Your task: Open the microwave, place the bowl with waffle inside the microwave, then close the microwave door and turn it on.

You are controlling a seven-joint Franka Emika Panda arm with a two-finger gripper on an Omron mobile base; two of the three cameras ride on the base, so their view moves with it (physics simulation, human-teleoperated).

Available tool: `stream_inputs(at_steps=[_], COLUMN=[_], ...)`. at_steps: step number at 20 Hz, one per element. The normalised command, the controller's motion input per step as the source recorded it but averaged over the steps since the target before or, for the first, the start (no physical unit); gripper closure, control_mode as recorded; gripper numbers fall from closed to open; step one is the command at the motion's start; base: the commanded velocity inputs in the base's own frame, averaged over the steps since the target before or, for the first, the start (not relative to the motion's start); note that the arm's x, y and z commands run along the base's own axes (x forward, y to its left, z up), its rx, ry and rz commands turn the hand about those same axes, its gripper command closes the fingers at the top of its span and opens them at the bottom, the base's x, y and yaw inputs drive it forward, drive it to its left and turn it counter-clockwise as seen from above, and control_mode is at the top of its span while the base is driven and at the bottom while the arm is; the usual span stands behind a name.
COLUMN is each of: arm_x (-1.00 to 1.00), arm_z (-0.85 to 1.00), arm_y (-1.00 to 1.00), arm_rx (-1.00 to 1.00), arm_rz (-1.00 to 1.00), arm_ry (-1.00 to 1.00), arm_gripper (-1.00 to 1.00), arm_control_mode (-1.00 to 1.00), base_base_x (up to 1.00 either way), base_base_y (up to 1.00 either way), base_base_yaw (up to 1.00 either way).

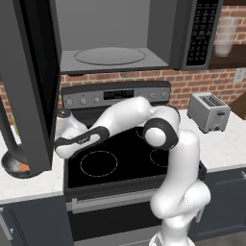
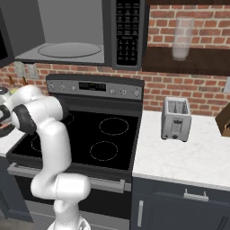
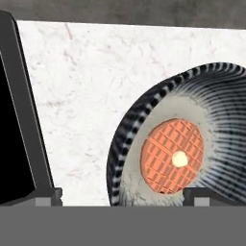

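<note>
one step looks done: the microwave [image 1: 115, 38] stands open, its door [image 1: 29, 91] swung wide to the left, leaving the grey cavity and glass turntable [image 1: 109, 56] bare and ready to take the load. the bowl [image 3: 192, 139] sits on the pale counter [image 3: 81, 96] left of the stove [image 1: 120, 158], and in the left base view it peeks out low beside the hanging door, partly hidden by it. the waffle [image 3: 173, 156] lies flat in the bowl's pale middle, so lifting the bowl by its rim should carry both together.

the arm bends left and low across the stove, which puts the hand over that counter corner. in the hand view the gripper [image 3: 122, 197] has its jaws fully apart and holds nothing; one tip rises over the near rim of the bowl, the other over the bare counter by the stove edge. whether either tip touches the bowl i cannot tell. my reading is that it is lining up to straddle the rim, with the hanging door close by as the thing to avoid.
</note>
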Motion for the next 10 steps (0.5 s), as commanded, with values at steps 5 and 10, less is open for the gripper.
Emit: stream_inputs(at_steps=[5, 10], arm_x=[0.17, 0.01], arm_z=[-0.16, -0.26], arm_y=[0.19, 0.0], arm_rx=[-0.13, -0.12], arm_rz=[0.0, 0.0], arm_ry=[0.12, 0.12], arm_gripper=[-1.0, -1.0], arm_control_mode=[-1.0, -1.0], base_base_x=[0.0, 0.0], base_base_y=[0.0, 0.0], base_base_yaw=[0.0, 0.0])
